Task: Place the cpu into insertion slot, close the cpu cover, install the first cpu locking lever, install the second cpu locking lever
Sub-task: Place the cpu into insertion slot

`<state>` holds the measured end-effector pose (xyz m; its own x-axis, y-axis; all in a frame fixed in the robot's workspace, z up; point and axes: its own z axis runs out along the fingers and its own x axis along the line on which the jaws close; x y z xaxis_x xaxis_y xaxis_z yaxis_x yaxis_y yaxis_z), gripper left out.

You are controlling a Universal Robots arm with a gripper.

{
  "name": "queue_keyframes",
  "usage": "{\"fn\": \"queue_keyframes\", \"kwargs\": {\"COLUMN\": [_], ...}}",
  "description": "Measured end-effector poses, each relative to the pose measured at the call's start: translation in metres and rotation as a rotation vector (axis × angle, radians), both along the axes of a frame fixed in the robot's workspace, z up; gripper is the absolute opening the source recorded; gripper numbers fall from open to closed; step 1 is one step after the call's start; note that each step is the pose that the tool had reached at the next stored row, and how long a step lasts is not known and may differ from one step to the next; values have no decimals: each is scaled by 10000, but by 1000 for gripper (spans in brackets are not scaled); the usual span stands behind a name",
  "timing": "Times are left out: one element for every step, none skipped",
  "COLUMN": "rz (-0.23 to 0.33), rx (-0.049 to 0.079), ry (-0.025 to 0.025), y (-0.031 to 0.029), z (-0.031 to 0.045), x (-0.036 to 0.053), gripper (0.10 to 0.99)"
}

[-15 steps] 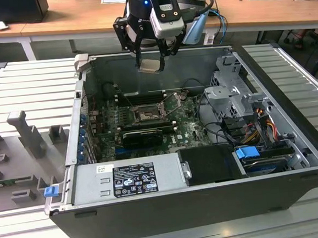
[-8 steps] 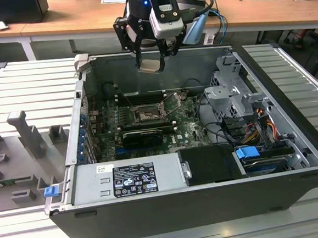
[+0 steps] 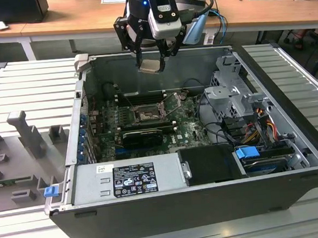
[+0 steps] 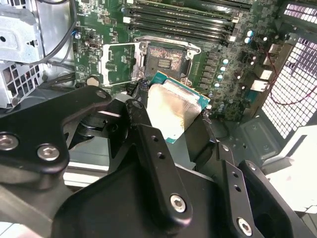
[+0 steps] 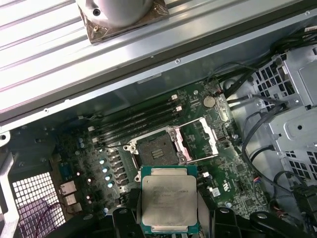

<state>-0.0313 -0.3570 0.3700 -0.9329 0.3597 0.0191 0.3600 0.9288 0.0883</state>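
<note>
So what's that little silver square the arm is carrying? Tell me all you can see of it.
It is the cpu: a small, flat, square chip with a dull silver-grey metal top and a thin green board edge around it. The gripper pinches it by two opposite sides. It hangs in the air above the open computer case, over the motherboard. It is apart from the insertion slot, which lies uncovered below.

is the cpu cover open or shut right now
Open. In the first wrist view the cpu cover lies folded back beside the insertion slot, whose dark centre lies bare; the cpu is held in the gripper.
</note>
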Motion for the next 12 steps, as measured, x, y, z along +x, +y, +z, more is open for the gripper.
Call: {"fn": "queue_keyframes", "kwargs": {"rz": [-44,-79,-114,-147,-184,-216,-261,-297,-371,-428,-466,-518], "rx": [0,0,0,0,0,0,0,0,0,0,-1,0], "ry": [0,-1,0,0,0,0,0,0,0,0,0,0], "y": [0,0,0,0,0,0,0,0,0,0,0,0], "z": [0,-1,-1,-1,-1,-1,-1,-2,-2,-3,-3,-4], "x": [0,0,0,0,0,0,0,0,0,0,0,0], "gripper": [541,541,541,541,541,541,541,541,541,541,541,541]}}
